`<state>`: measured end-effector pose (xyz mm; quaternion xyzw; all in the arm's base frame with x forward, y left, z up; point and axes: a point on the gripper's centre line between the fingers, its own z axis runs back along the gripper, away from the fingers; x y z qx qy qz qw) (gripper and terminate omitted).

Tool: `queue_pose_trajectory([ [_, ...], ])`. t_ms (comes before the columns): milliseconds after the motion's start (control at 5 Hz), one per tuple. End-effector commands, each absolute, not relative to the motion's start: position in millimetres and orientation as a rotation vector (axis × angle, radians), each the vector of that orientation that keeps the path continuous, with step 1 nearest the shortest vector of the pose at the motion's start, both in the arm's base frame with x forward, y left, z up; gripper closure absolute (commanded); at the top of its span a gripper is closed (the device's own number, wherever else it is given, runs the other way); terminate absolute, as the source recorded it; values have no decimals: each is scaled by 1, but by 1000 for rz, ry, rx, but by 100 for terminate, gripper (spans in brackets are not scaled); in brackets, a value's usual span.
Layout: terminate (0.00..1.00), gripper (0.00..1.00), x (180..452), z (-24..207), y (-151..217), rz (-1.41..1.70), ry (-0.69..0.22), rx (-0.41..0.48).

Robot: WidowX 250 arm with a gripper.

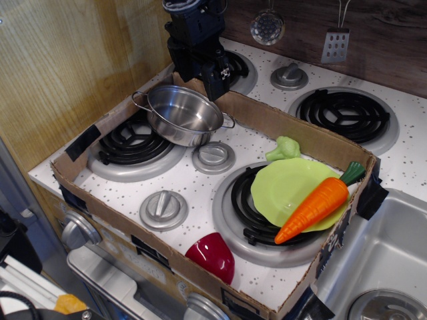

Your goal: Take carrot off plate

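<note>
The orange carrot (315, 206) with its dark green stem end lies across the right side of the lime-green plate (287, 190), tip pointing to the lower left. The plate rests tilted on the front right burner. My gripper (215, 75) hangs at the back of the stove, above the far cardboard wall and behind the steel pot, far from the carrot. Its fingers are dark and seen from the side, so I cannot tell how far apart they are. It holds nothing that I can see.
A shiny steel pot (183, 115) sits on the front left burner. A light green broccoli piece (284, 148) lies just behind the plate. A dark red bowl (212, 257) lies at the front. A low cardboard wall (303, 132) rings the stove top. A sink (377, 267) is on the right.
</note>
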<state>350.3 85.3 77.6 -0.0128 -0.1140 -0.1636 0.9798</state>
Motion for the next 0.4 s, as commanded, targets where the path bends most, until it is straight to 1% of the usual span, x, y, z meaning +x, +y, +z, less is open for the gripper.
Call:
queue_pose_trajectory([
  [0, 0, 0, 350, 78, 85, -329, -230, -26],
  [200, 0, 0, 346, 97, 82, -327, -228, 9],
])
